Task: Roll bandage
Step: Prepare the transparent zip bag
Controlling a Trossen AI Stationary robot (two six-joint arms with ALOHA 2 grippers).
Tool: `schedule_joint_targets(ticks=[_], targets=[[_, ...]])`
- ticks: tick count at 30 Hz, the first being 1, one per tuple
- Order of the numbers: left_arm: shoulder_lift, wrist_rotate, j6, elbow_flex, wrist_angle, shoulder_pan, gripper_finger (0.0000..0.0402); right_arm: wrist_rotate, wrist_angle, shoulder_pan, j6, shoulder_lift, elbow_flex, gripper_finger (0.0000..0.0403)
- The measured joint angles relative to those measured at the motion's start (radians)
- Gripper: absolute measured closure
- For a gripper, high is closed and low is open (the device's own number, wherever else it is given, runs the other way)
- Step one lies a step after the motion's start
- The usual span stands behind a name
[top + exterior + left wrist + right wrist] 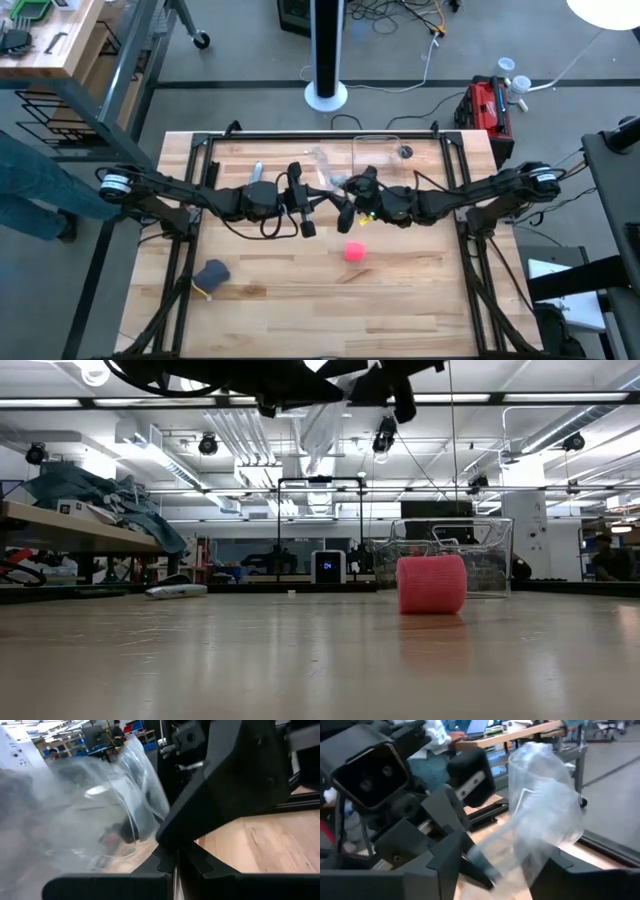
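Observation:
The bandage (355,251) is a compact pink roll standing on its side on the wooden table (420,300), free of both grippers; the low view shows the bandage (432,584) too. Above the table's middle my left gripper (306,220) is shut on a clear crinkled plastic bag (95,815). My right gripper (346,212) faces it from the right, open, with the bag (545,820) reaching between its fingers. In the low view the bag (322,425) hangs high above the table. My left gripper pinches a thin edge of the plastic bag (173,870) between its two shut fingers, which lie level and come from the table's left. The bag is lifted clear of the table and billows out beyond the fingertips. My right gripper has the bag between its fingers (590,880); whether they touch it I cannot tell.
A dark grey-blue lump (212,272) lies near the table's left front. A clear plastic box (385,158) stands at the far edge, and a small grey object (257,170) lies at the far left. Bare wood lies in front of the roll.

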Motion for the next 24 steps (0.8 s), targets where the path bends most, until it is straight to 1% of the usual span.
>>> schedule_joint_targets(ticks=[5,9,12,14,16,19,22,24], targets=[[-0.001,0.002,0.000,-0.005,0.002,0.000,0.0401,-0.018,-0.105,0.000,-0.034,0.002,0.061,0.0286],[-0.007,0.002,0.000,-0.008,0.001,0.000,0.0401,-0.020,-0.173,0.000,-0.043,-0.015,0.073,0.0310],[-0.015,0.052,0.000,-0.010,0.004,0.000,0.0401,-0.026,-0.182,0.002,-0.043,-0.028,0.063,0.0324],[-0.023,0.080,-0.001,-0.012,-0.002,0.001,0.0401,-0.032,-0.191,0.004,-0.044,-0.040,0.053,0.0331],[-0.028,0.087,-0.006,-0.015,-0.002,0.001,0.0401,-0.041,-0.192,0.004,-0.045,-0.049,0.044,0.0337],[-0.046,0.096,-0.027,-0.028,-0.002,0.002,0.0401,-0.089,-0.196,0.003,-0.055,-0.068,0.037,0.0342],[-0.080,0.102,-0.045,-0.045,-0.042,0.012,0.0401,-0.133,-0.204,0.003,-0.072,-0.085,0.033,0.0343],[-0.099,0.102,-0.071,-0.057,-0.044,0.018,0.0401,-0.141,-0.211,0.007,-0.080,-0.092,0.029,0.0340]])
